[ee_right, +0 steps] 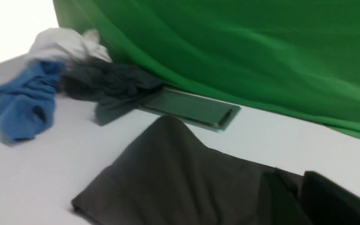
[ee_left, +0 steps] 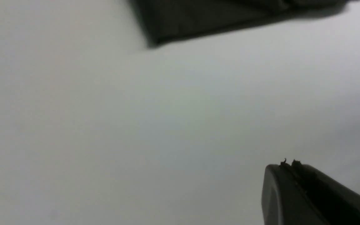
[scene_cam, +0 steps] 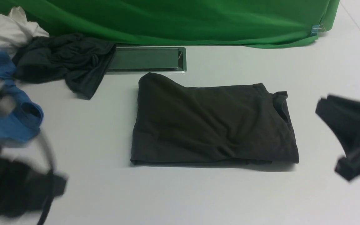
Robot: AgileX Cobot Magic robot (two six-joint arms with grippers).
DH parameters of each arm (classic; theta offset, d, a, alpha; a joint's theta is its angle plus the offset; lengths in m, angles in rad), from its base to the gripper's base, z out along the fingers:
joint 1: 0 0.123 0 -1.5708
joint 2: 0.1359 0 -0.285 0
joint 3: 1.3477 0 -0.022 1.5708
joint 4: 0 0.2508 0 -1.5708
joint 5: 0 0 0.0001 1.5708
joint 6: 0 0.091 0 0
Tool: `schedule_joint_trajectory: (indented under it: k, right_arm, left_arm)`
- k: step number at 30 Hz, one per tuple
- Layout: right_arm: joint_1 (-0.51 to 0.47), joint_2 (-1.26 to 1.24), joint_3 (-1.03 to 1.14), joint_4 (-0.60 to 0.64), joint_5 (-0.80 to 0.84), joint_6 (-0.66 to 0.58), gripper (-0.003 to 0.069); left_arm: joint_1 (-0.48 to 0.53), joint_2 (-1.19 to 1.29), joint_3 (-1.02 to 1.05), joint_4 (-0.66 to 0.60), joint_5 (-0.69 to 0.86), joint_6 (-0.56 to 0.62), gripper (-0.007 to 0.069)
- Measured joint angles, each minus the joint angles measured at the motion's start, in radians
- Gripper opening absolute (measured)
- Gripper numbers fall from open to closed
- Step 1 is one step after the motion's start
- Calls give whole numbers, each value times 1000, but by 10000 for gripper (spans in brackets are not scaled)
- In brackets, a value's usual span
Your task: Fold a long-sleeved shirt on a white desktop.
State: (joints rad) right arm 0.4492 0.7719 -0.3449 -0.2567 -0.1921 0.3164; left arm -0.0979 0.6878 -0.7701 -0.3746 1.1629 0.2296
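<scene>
The long-sleeved shirt [scene_cam: 212, 123] lies folded mid-desktop [scene_cam: 180, 193], long axis left-right. Our right gripper [scene_cam: 350, 137] hovers just off its collar end, nearer, its opening unclear; our left gripper [ee_left: 289, 164], pinched empty, sits farther.

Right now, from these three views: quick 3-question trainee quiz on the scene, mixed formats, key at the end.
1. True or false: the long-sleeved shirt lies folded into a rough rectangle on the white desktop.
2. Which lies nearest the silver-framed hatch? A) blue shirt B) dark grey garment C) white cloth
3. Fill in: behind the hatch hangs a ___ backdrop.

Key:
1. True; neither the left gripper nor the right gripper touches it.
2. B; its edge overlaps the hatch's left end.
3. Green.
</scene>
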Motion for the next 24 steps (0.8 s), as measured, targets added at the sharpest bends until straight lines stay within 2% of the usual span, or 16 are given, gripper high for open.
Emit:
schedule_joint_trajectory:
  k: [5,11,16,24]
  right_arm:
    - [-1,-65,44,0,-26,-5,159]
    - [-2,-82,44,0,-34,-9,167]
    - [-2,-82,44,0,-34,-9,172]
    - [-2,-82,44,0,-34,-9,183]
  left_arm:
    - [0,-247,8,85,20,-1,18]
    - [0,-443,26,141,-224,-1,20]
    - [0,-490,28,142,-363,0,20]
    - [0,-491,28,142,-381,3,20]
